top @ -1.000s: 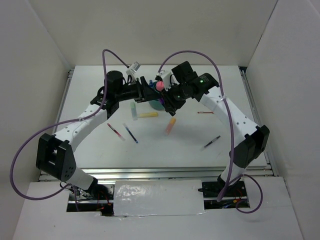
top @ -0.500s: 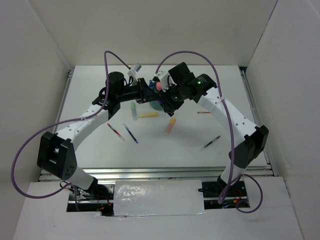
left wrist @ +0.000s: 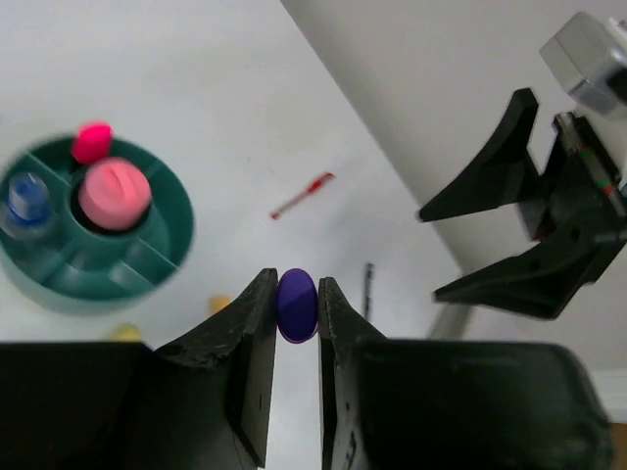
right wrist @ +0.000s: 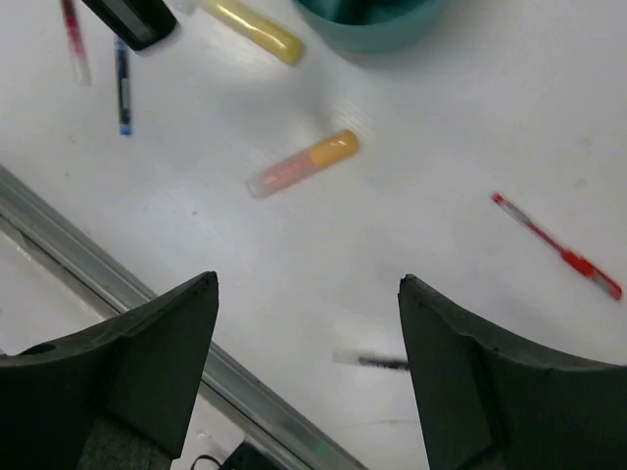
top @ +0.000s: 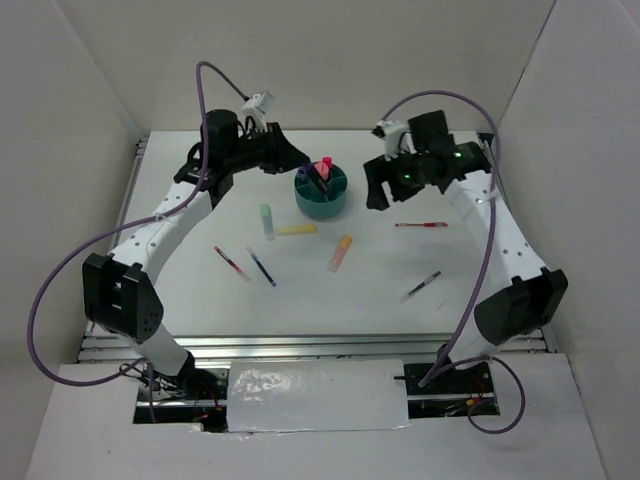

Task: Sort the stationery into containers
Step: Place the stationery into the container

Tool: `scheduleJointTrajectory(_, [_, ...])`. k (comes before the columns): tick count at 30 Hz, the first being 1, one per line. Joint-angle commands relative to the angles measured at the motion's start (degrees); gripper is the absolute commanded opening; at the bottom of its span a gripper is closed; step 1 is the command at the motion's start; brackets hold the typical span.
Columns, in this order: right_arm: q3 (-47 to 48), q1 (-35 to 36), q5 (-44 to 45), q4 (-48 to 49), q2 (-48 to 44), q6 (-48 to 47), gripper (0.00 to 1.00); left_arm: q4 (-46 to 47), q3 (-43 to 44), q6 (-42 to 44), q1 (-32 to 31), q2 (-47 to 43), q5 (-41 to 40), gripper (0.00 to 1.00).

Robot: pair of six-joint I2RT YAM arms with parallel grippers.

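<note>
Blur smears the black pen in the right wrist view into a dark streak low between the fingers. The teal organizer is cut off there by the top edge, so only its near wall shows. A dark block at the upper left of that view is cropped too, and I cannot tell what it is.

The left claw is pinched narrow on a small purple thing, seen end-on as an oval. Its body is hidden behind the fingers, so its kind is unclear, and from above it shows only as a purple shape. That claw hangs in the air just left of the organizer. The right claw is spread wide and holds nothing, raised over the tabletop to the organizer's right.

Inside the organizer, a pink marker stands upright in the central cup. A second pink top shows in an outer compartment, and a blue-capped bottle, somewhat blurred, sits in another.

Loose on the tabletop in front of the organizer lie a green marker and a yellow marker, close together. An orange marker lies nearer the arms. A red pen lies off to the right. A second red pen and a blue pen lie side by side on the left. None of them touches the organizer. Purple cables loop off both arms.
</note>
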Motion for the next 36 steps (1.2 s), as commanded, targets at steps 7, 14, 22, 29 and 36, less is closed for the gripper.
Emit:
scheduleJointTrajectory(7, [-11.9, -15.5, -9.8, 5.6, -10.8, 1.1, 0.81, -6.0, 17.9, 29.5, -12.4, 8.1, -23.6, 0.0])
scheduleJointTrajectory(14, [-12.9, -18.1, -13.5, 8.4, -8.7, 4.7, 0.8, -7.1, 33.4, 38.5, -15.3, 23.6, -32.2, 0.0])
scheduleJointTrajectory(22, [-13.9, -18.7, -13.9, 8.7, -8.2, 4.3, 0.8, -5.1, 37.7, 44.2, -15.6, 31.1, -35.3, 0.05])
scheduleJointTrajectory(29, [-14.5, -18.4, -14.4, 8.7, -8.2, 4.3, 0.79, -4.0, 37.8, 44.4, -14.2, 33.2, -35.1, 0.06])
scheduleJointTrajectory(36, [-14.8, -17.5, -14.0, 8.3, -8.1, 4.0, 0.79, -4.1, 38.4, 43.6, -13.2, 34.6, -32.4, 0.09])
